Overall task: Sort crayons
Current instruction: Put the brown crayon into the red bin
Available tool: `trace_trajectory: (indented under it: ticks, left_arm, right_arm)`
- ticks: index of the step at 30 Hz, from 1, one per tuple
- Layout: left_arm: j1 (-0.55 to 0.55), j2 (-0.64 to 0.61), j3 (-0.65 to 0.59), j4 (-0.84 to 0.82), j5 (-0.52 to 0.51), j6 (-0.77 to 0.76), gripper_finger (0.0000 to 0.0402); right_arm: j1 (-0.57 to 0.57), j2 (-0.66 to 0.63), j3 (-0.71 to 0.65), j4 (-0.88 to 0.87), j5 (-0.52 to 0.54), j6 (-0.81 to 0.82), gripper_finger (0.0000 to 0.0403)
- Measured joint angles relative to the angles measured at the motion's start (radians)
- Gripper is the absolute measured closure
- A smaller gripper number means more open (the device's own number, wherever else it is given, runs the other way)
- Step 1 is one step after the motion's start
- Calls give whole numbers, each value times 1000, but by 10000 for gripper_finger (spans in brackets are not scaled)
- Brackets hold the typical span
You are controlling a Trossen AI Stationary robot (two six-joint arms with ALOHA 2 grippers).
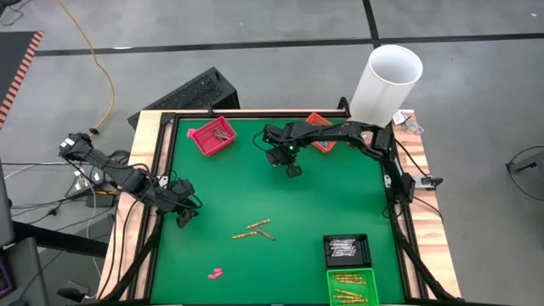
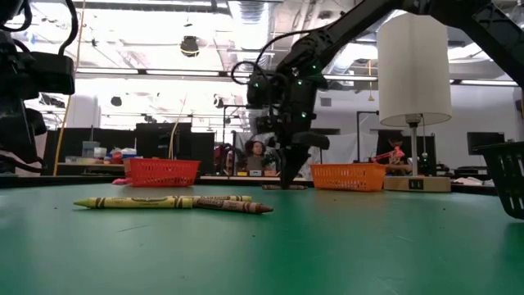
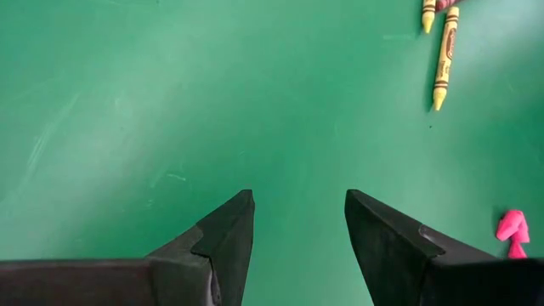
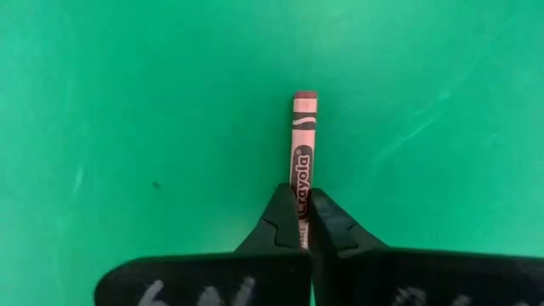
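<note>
the right gripper [image 4: 304, 223] was pinched shut on a reddish-brown crayon [image 4: 303, 140], its two dark fingers meeting around the lower end of the stick while the rest of it, with the crayola label, stuck out ahead over the bare green table [image 4: 127, 102]. in the high view that gripper [image 1: 292, 168] sat just above the frame's centre, its arm reaching in from the right edge, below an orange tray [image 1: 320, 143] and right of a red tray [image 1: 212, 137] that held a few sticks in the upper left of the mat. the left gripper [image 3: 297, 246] hovered over empty green with its fingers partly open and nothing between them; from above it [image 1: 183, 214] lay near the left edge of the mat. a small cluster of yellow crayons [image 1: 255, 229] lay loose just below the frame's centre (the low view showed a yellow one and a brown one lying together at left of centre). in the lower right corner, a black tray [image 1: 347, 247] held pale sticks and a green tray [image 1: 352, 285] below it held yellow-orange ones. a small pink lump [image 1: 215, 274] lay near the bottom edge, left of centre. a white cylinder [image 1: 386, 82] stood at the upper right.
</note>
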Motion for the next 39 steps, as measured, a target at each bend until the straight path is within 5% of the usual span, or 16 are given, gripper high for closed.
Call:
trace_trajectory:
  ticks: [9, 20, 27, 39]
  left_arm:
    - [0, 0, 0, -1, -1, 14, 226]
    - [0, 0, 0, -1, -6, 28, 226]
    - [0, 0, -1, -5, -8, 59, 226]
    - [0, 0, -2, -15, -8, 75, 226]
  right_arm:
    - [11, 0, 137, 69, -5, 172, 402]
    - [49, 0, 204, 704, -11, 535, 402]
    - [49, 66, 222, 952, 19, 658, 403]
    - [33, 351, 576, 875, 22, 726, 403]
